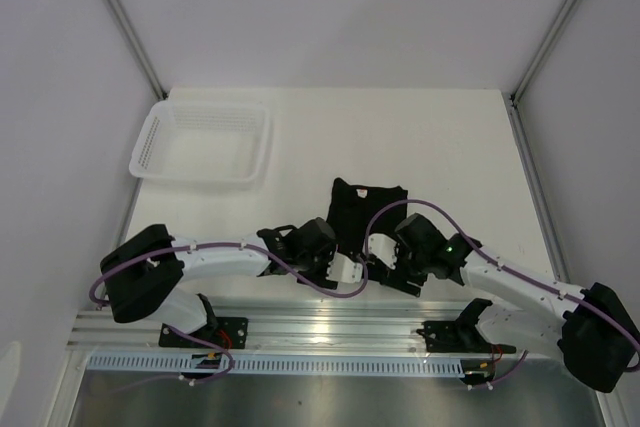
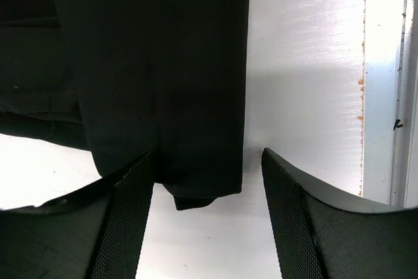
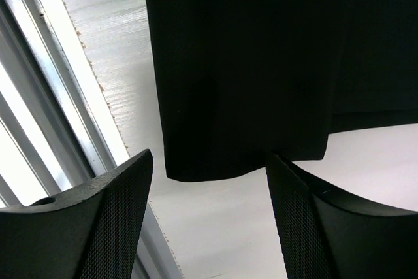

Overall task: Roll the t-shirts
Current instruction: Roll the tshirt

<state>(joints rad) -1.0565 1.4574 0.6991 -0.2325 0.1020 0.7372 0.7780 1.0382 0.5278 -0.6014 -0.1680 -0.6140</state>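
The black t-shirt (image 1: 365, 209) is lying folded into a narrow strip on the white table (image 1: 450, 147), just right of centre in the top view, with a white basket (image 1: 200, 173) sitting well apart at the upper left. The left pincer (image 2: 208, 161) is hanging released at the strip's near end, its fingers standing wide with the hem lying between them at the bottom of its view. The right pincer (image 3: 209, 161) is likewise standing released just beside it, straddling the hem and grasping nothing.

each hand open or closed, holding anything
left hand: open around the edge of the black t-shirt, nothing gripped
right hand: open around the same edge, nothing gripped
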